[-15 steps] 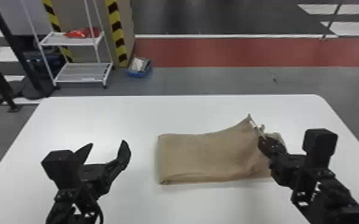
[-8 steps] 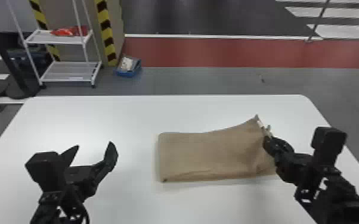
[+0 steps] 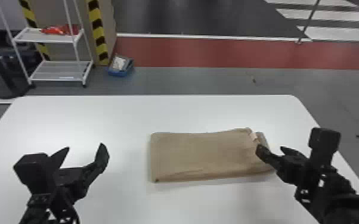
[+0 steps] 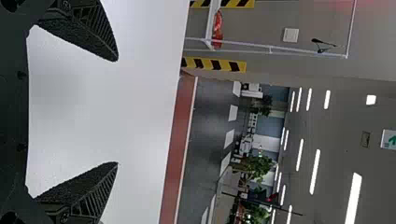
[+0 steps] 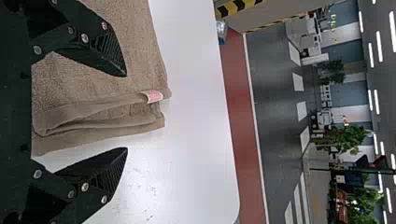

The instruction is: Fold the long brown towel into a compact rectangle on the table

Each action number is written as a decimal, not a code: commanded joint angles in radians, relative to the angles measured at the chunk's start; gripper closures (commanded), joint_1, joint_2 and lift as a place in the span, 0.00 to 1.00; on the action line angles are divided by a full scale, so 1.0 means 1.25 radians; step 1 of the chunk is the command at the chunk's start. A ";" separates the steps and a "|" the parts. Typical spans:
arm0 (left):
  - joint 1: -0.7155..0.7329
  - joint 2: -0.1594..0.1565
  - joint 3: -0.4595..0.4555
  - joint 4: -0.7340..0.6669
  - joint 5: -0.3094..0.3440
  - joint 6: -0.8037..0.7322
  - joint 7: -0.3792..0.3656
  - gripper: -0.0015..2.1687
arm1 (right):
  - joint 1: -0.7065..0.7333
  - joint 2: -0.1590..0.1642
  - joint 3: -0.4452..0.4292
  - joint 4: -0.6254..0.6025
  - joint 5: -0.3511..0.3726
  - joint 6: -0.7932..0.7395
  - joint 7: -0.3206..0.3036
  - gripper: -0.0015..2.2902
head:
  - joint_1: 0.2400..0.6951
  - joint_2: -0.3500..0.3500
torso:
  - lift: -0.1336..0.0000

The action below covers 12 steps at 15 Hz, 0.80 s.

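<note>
Evidently the folding is getting well along: the brown towel is lying flat on the counter as a layered oblong, its long sides running roughly straight and its left end looking square. The right end is lagging behind. There the upper layer is stopping short of the lower one at the far corner, a small label is showing at its edge, and the layers are gaping slightly.

The right pincer is hovering at that end with its fingers spread and nothing caught between them, one over the cloth and the other beyond its edge. The left pincer is waiting over the counter, well apart from the towel, also spreading its fingers and holding nothing.

What is remaining, it seems, is evening up the right end and pressing it flat; if a more compact rectangle is being sought, another fold across the length is probably still awaiting both arms.
</note>
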 commanded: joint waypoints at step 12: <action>0.001 -0.003 -0.001 0.001 0.000 0.000 -0.005 0.04 | -0.038 -0.012 0.007 0.081 0.044 0.057 0.063 0.31 | 1.00 0.39 | 0.14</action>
